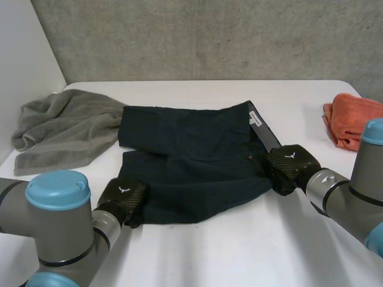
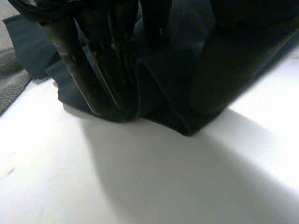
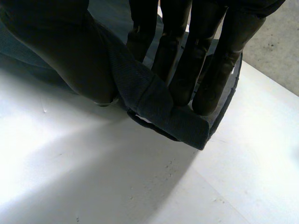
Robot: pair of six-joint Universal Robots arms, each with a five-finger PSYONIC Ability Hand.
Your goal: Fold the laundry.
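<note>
Where the left hand (image 1: 122, 199) meets the shorts (image 1: 191, 155), its back covers the near left leg corner in the head view, so the grip cannot be read from there. The left wrist view shows more: the fingers (image 2: 93, 79) come down on the dark hem and the thumb (image 2: 224, 65) stands opposite, with a fold of cloth bunched and pinched between them. The fingertips sink into shadow, and the thumb is only a dark blur.

The right hand (image 1: 287, 167) sits at the shorts' right edge, at the near end of the waistband, and hides that corner from above. In the right wrist view its fingers (image 3: 187, 70) press on the turned-over band while the thumb (image 3: 70, 51) closes from the other side, clamping the cloth. A bit of the band's end sticks out past the fingertips.

The shorts lie spread flat in the middle of the white tabletop (image 1: 251, 251), waistband to the right, legs to the left. A pale label inside the band is too small to read.

A crumpled grey towel (image 1: 60, 128) lies at the far left, its edge touching the shorts. An orange cloth (image 1: 353, 119) sits well apart at the far right, partly hidden behind the right arm.
</note>
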